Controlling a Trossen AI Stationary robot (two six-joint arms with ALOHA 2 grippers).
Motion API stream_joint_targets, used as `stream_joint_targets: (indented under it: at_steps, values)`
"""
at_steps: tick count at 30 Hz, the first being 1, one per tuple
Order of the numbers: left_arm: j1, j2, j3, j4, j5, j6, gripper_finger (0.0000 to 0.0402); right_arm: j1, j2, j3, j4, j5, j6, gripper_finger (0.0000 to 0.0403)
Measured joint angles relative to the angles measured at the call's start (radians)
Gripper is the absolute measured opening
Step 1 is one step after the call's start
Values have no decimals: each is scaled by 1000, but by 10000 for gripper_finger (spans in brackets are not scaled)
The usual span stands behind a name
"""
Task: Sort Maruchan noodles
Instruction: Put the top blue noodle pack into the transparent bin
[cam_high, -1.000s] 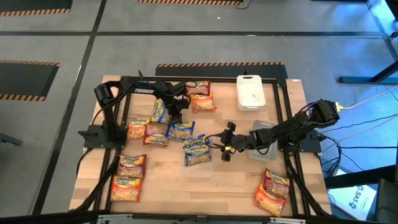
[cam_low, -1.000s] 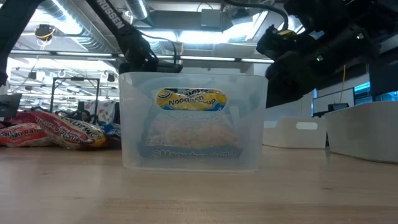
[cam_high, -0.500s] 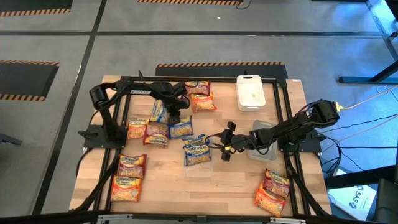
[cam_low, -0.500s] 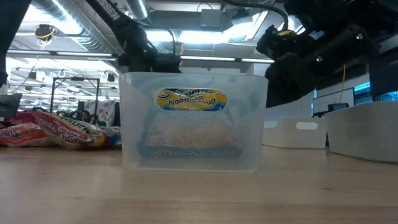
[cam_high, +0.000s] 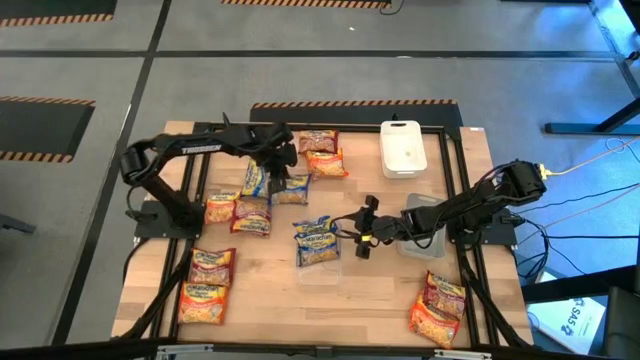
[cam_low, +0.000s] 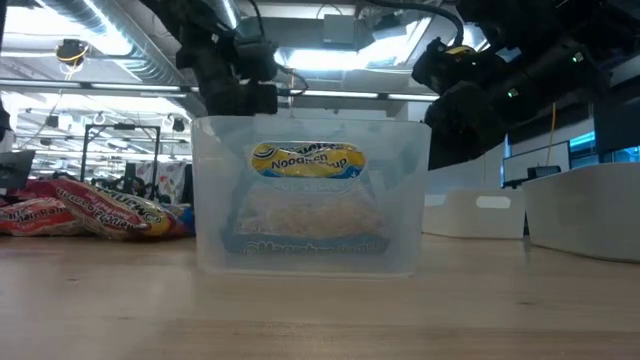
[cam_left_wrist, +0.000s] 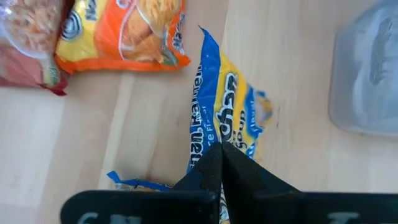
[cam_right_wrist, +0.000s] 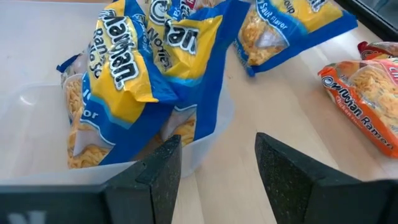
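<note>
The left gripper (cam_left_wrist: 219, 163) pinches a blue packet (cam_left_wrist: 222, 106) (by its edge) near the table's (cam_high: 260, 270) far edge. The right gripper (cam_right_wrist: 211, 163) waits open by the clear bin (cam_right_wrist: 37, 102) holding blue packets mid-table.

Blue-and-yellow noodle packets (cam_high: 317, 241) in clear container (cam_high: 322, 271), orange-and-yellow packets (cam_high: 203, 302) and dark red packets (cam_high: 251, 214) on pale wood-grain surface (cam_high: 380, 300), white bin (cam_high: 403, 147), black left gripper (cam_left_wrist: 219, 163) pinching blue-and-yellow packet (cam_left_wrist: 227, 118), grey floor (cam_high: 80, 200) with orange-black hazard stripes.
</note>
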Motion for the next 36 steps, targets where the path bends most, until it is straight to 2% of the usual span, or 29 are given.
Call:
stream_joint_targets:
  at_steps: [6,10,14,18,20,23,27,30,32,36]
  values:
    - [-48,-21,0,2,-22,-18,0,-3,-68,82,-130,46,-2,193]
    - [-89,-19,0,1,-56,-18,0,-16,-120,132,-257,134,-38,193]
    - [-122,-18,0,6,-93,-19,0,-39,-134,150,-253,221,-107,193]
    - [-141,-18,0,8,-106,-20,0,-94,-134,151,-250,223,-168,193]
    - [-149,-18,0,10,-110,-20,0,-138,-134,151,-250,167,-151,193]
    - [-162,-19,0,12,-137,-21,0,-217,-132,151,-213,-18,-103,205]
    - [-173,-19,0,13,-150,-21,0,-309,-80,152,-101,-238,-73,250]
    - [-179,-19,0,22,-152,-21,0,-355,-15,160,8,-317,-68,287]
    - [-183,-19,0,33,-152,-21,0,-381,38,193,8,-347,-48,303]
    - [-184,-19,0,57,-150,-21,0,-417,153,303,-12,-442,-19,311]
